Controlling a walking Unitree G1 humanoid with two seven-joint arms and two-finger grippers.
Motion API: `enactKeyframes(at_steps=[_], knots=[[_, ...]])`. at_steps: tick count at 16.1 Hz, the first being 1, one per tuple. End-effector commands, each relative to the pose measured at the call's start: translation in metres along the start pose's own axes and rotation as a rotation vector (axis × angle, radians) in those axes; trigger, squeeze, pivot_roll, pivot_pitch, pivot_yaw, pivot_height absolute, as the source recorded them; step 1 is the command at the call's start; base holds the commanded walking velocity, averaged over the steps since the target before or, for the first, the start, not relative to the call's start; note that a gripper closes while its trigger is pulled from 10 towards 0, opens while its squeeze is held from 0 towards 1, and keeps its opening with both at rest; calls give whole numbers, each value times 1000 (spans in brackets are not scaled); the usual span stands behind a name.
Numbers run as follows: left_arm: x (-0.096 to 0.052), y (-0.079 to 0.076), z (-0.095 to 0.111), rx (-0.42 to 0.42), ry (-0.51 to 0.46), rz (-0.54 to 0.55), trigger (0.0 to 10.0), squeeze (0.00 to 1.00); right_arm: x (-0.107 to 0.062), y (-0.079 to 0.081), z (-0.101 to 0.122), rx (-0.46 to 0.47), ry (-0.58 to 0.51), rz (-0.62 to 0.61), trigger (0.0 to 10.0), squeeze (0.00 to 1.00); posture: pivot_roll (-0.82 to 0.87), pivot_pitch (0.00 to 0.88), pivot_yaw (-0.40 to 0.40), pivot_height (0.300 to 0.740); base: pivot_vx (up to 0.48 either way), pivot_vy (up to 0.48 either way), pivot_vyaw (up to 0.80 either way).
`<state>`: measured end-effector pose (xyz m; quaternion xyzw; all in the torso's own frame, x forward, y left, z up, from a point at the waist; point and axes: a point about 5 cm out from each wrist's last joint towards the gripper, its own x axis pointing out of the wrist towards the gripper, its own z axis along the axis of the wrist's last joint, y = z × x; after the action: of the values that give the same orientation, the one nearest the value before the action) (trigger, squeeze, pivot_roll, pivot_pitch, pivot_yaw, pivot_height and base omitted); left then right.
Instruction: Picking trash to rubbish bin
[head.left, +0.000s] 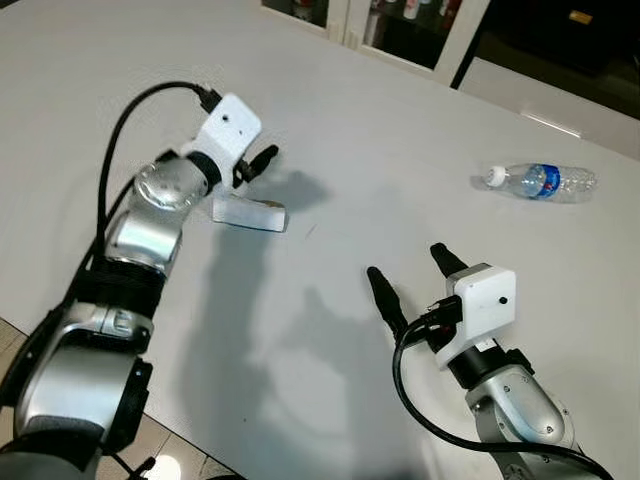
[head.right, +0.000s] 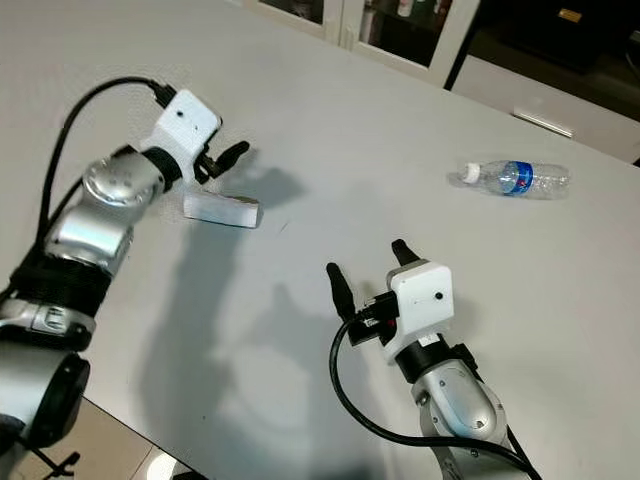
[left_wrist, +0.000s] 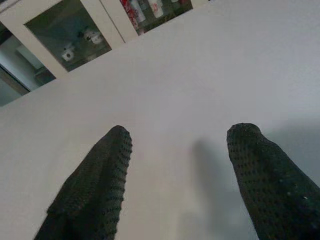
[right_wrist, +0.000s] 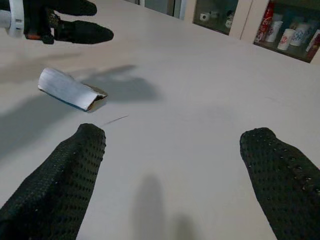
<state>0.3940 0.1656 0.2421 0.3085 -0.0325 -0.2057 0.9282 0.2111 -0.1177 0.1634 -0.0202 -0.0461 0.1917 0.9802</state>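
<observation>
A flattened white carton (head.left: 248, 213) lies on the white table (head.left: 330, 110), left of centre. My left gripper (head.left: 258, 163) hovers just above and behind it, open and holding nothing; in the left wrist view its fingers (left_wrist: 95, 180) stand wide apart over bare tabletop. A clear plastic bottle (head.left: 540, 181) with a blue label and white cap lies on its side at the far right. My right gripper (head.left: 405, 262) is open and holds nothing at the near centre, well short of the bottle. In the right wrist view the carton (right_wrist: 70, 89) lies beyond its spread fingers (right_wrist: 60, 185).
Glass-door cabinets (head.left: 400, 25) holding cups and bottles line the far side beyond the table. The table's near edge (head.left: 170, 425) runs across the lower left, with floor below it. Open tabletop separates the carton from the bottle.
</observation>
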Motion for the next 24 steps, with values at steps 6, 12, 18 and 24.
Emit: enactKeyframes(at_steps=[6,12,18,24], knots=[[-7,2,-1,30,76,-182,10000,1000,-2,7,-7,29,31,60,10000,0,269,245,-104,740,0,0,0],[-8,-8,0,49,93,-309,10000,1000,-4,8,-12,29,54,77,10000,0,263,243,-102,740,0,0,0],[-12,-17,-8,99,150,-419,10000,1000,-3,10,-14,25,60,84,10000,0,265,244,-99,740,0,0,0],[-13,-20,-28,164,240,-457,10000,1000,-4,11,-13,19,57,80,10000,0,252,246,-95,740,0,0,0]])
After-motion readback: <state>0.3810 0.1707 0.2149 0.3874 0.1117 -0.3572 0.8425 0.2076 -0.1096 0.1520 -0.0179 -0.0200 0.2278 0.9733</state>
